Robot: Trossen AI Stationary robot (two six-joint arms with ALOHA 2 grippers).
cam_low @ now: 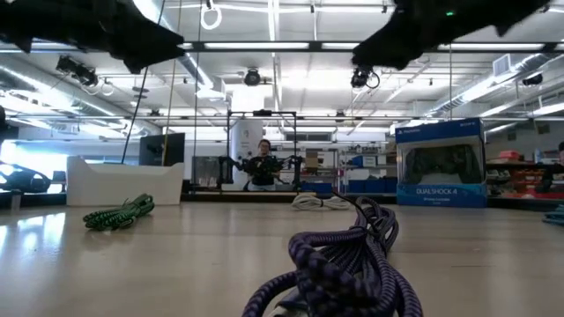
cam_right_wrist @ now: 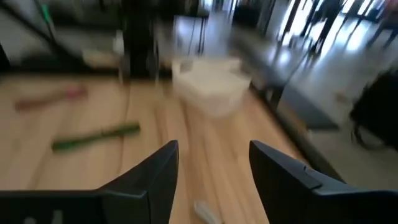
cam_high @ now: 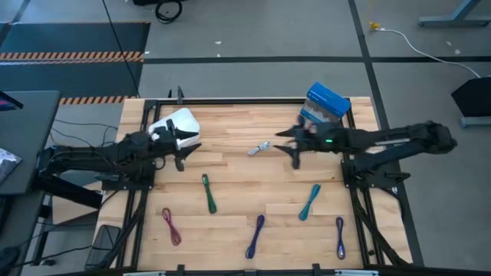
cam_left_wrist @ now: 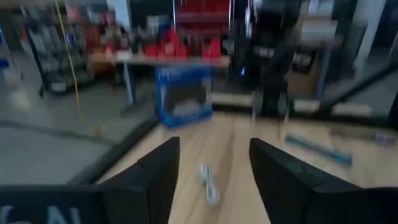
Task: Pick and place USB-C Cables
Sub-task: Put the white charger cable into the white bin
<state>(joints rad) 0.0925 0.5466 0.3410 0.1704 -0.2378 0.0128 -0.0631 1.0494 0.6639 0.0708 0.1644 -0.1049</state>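
Approach step — right tool (cam_high: 295, 146) and left tool (cam_high: 181, 149), both open and empty, flank whitish-silver cable (cam_high: 258, 149) on tabletop (cam_high: 230, 184); next likely calls for descent onto it.

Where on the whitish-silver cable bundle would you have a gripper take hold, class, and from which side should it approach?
Grip the whitish-silver cable bundle at mid-length, coming straight down from above with the fingers across its narrow width. It lies flat and slightly angled on the bare table between both open grippers; the right gripper looks closer than the left gripper.
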